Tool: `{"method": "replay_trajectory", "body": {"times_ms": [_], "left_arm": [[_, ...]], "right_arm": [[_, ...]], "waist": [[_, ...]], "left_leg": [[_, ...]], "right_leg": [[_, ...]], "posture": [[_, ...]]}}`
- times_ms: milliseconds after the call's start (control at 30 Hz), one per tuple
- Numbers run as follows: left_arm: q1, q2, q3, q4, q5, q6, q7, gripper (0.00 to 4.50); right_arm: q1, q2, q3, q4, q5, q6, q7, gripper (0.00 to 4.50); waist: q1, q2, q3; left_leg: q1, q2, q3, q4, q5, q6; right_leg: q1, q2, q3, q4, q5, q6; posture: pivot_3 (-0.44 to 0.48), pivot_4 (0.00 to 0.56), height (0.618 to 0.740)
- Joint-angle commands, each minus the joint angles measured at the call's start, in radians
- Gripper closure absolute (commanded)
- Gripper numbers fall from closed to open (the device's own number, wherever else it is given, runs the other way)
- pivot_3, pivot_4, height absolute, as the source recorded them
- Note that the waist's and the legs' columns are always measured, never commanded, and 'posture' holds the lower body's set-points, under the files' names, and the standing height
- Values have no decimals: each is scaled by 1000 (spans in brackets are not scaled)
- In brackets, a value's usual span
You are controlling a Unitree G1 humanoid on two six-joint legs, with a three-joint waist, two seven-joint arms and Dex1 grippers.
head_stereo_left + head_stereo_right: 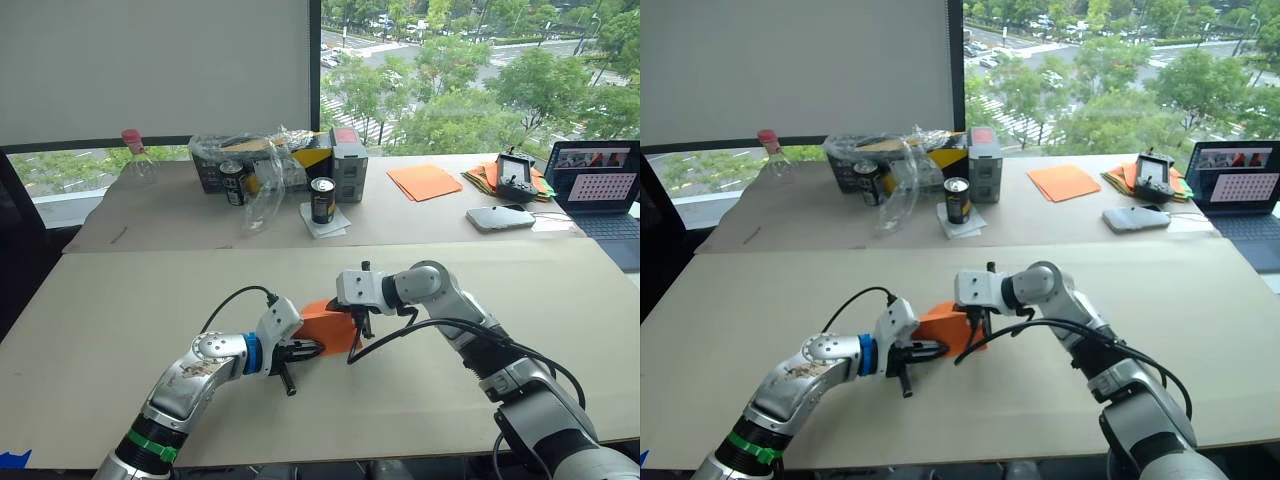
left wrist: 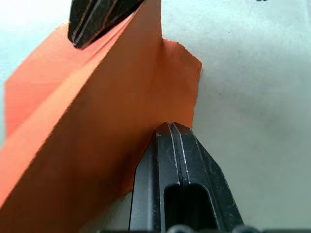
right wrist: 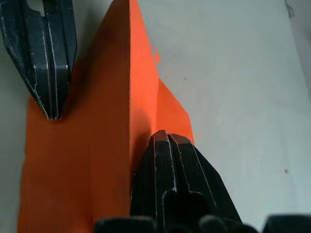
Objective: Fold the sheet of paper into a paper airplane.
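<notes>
Two cans [image 1: 322,199] [image 1: 233,183], one laptop [image 1: 597,186], one folded sheet of paper [image 1: 328,325], two hands [image 1: 305,350] [image 1: 360,322].

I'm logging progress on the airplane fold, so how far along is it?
Early to mid stage. The sheet of paper already carries folds and layered flaps. The left gripper and the right gripper both work on it at the table. No finished pointed airplane yet; further folds remain.
</notes>
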Motion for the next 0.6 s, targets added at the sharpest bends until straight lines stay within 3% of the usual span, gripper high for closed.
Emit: {"method": "replay_trajectory", "body": {"times_ms": [33,300,500,600], "left_arm": [[53,28,14,-49,-14,92,37,4500],[74,45,47,-111,-55,163,81,4500],[44,1,54,-122,-105,207,100,4500],[30,19,116,-160,-196,291,69,4500]], "right_arm": [[5,-12,-22,-87,44,22,46,4474],[103,-48,-21,-283,76,138,84,4474],[129,-61,-22,-297,53,142,62,4474],[150,-62,-13,-300,52,144,57,4474]], "waist": [[0,0,0],[6,0,0],[7,0,0],[9,0,0]], "left_leg": [[0,0,0,0,0,0],[0,0,-1,0,0,0],[0,0,-1,0,0,0],[0,0,-1,0,0,0]], "right_leg": [[0,0,0,0,0,0],[1,0,0,0,0,0],[1,0,0,0,0,0],[1,0,-1,-1,0,0]], "posture": [[0,150,670],[0,150,670],[0,150,670],[0,150,670]]}}
